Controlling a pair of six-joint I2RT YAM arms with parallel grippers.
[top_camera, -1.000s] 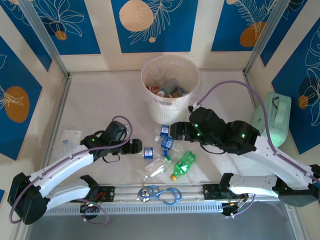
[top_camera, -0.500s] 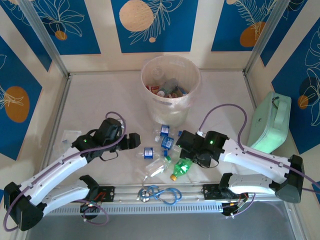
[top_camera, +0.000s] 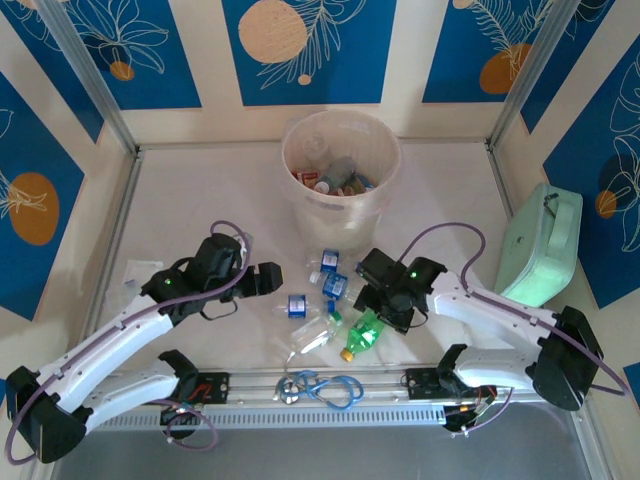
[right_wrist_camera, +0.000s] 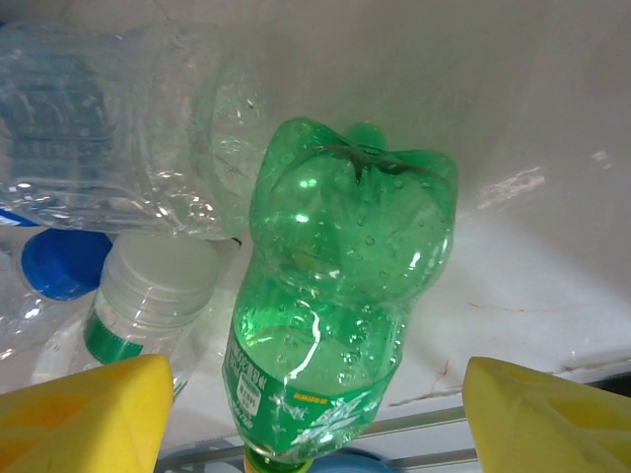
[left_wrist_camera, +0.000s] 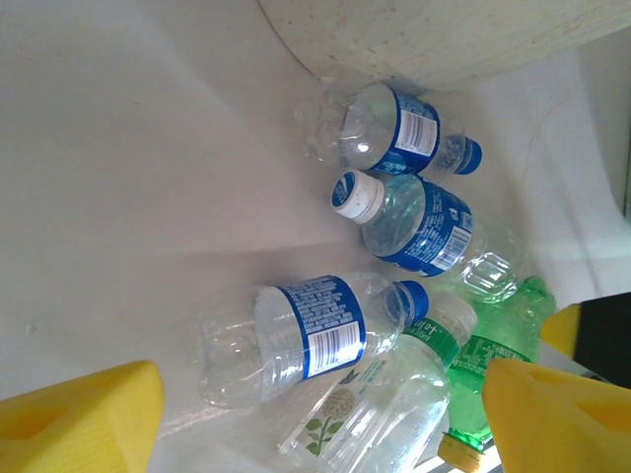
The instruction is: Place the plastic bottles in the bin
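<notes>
1. Cream-white plastic, the bin (top_camera: 345,222) stands at the far middle of the desk (top_camera: 200,200). It already holds a heap of bottles (top_camera: 333,180), clear, brown and red together, too jumbled to count.
2. Five more lie loose on the desk in a cluster just in front of the bin: three clear blue-labelled bottles (top_camera: 335,285), a clear green-labelled bottle (left_wrist_camera: 394,384) with a white cap, and a green bottle (right_wrist_camera: 340,296).
3. By that count the task looks well past halfway, with only this last handful left to move.
4. The right hand (top_camera: 372,298) is spread wide, one pad on each side of the green bottle but not touching it. It grips nothing.
5. The left hand (top_camera: 268,279) is also spread and empty, just left of the cluster and facing the nearest blue-labelled bottle.
</notes>
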